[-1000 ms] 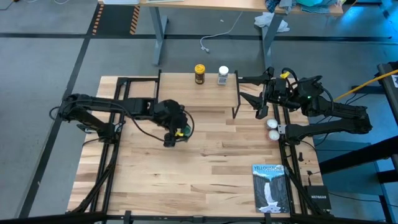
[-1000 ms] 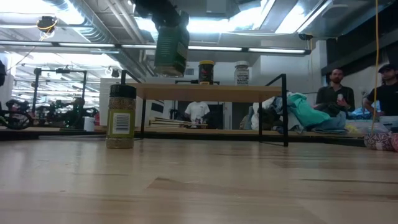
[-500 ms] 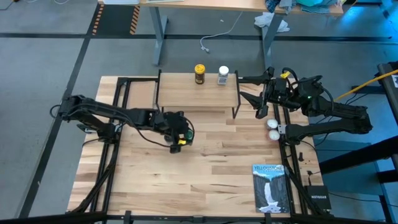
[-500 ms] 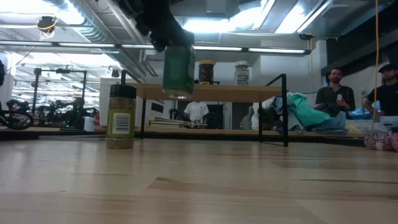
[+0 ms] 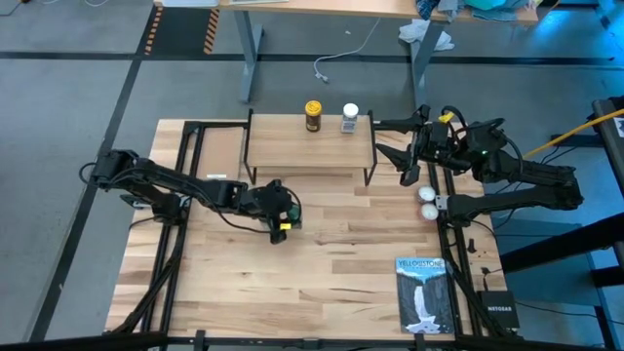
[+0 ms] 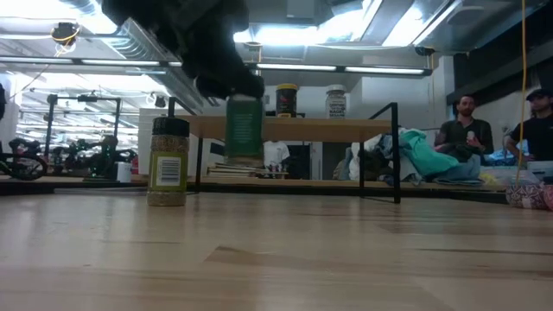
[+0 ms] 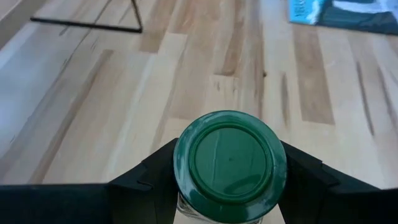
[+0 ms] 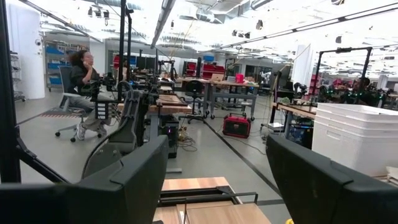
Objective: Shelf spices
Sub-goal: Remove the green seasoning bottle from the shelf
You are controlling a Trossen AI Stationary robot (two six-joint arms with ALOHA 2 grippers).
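My left gripper (image 5: 278, 216) hangs over the table's middle, in front of the shelf (image 5: 307, 148), and is shut on the green jar (image 6: 244, 130). The jar's green lid (image 7: 230, 163) faces the left wrist camera. The amber jar with a yellow lid (image 5: 312, 115) and the clear jar with a white lid (image 5: 349, 118) stand on the shelf's plank. The dark-lidded jar (image 6: 168, 161) stands upright on the table, seen in the low view. My right gripper (image 5: 398, 142) is open and empty just right of the shelf. My left gripper pinches the green jar's two sides just below the lid (image 7: 177, 186) between its two fingers (image 7: 146, 180). The fingers come from above, slanting down. The jar hangs upright below the gripper, its bottom (image 6: 244, 161) clear of the table.
A blue-and-white book (image 5: 424, 292) lies at the table's near right. Two white balls (image 5: 428, 201) sit by the right arm's base. The shelf's black legs (image 6: 396, 154) stand behind the jar. People (image 6: 467, 130) stand in the room beyond.
My left gripper has gone down toward the table and a little toward its right and near edges, carrying the green jar. The jar has stayed upright in the hold and now hangs about level with the shelf's plank instead of well above it.
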